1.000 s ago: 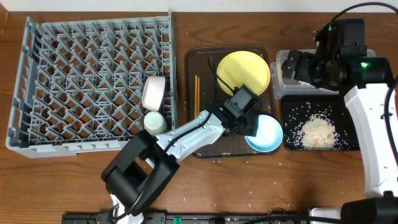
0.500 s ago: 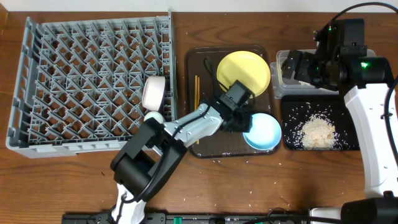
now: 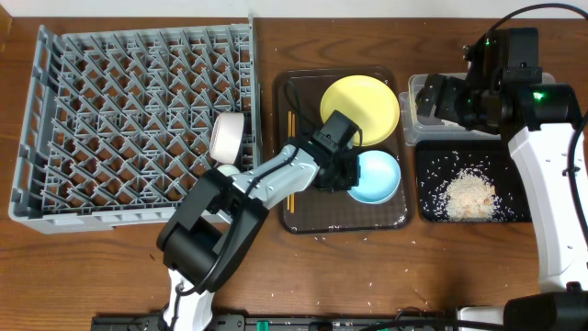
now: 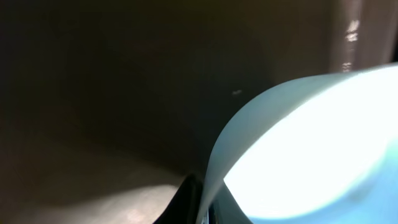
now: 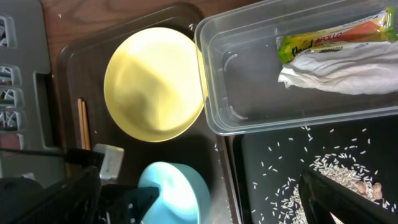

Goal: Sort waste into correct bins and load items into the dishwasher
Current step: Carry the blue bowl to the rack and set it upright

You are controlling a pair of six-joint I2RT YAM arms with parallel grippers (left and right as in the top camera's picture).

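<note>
Left gripper (image 3: 347,173) is closed on the left rim of the blue bowl (image 3: 378,176), which sits over the right half of the brown tray (image 3: 308,219); I cannot tell whether it is lifted clear of the tray. The plate (image 3: 360,106) lies just behind the bowl on the same tray. The chopsticks (image 3: 290,131) lie along the tray's left edge, and my left forearm crosses their middle. The rack (image 3: 119,110) is to the left, with the white bowl (image 3: 227,136) on its side and the cup (image 3: 227,171) at its right edge, close under my arm. Right gripper (image 3: 430,97) hangs over the tub (image 5: 249,106), fingers set wide, nothing between them. The overhead view hides the tub's contents. The right wrist view shows the wrapper (image 5: 329,34) and napkin (image 5: 348,65) inside. Rice (image 3: 467,195) lies in the black tray (image 3: 432,210). The left wrist view shows the bowl's rim, close up, against the brown tray.
</note>
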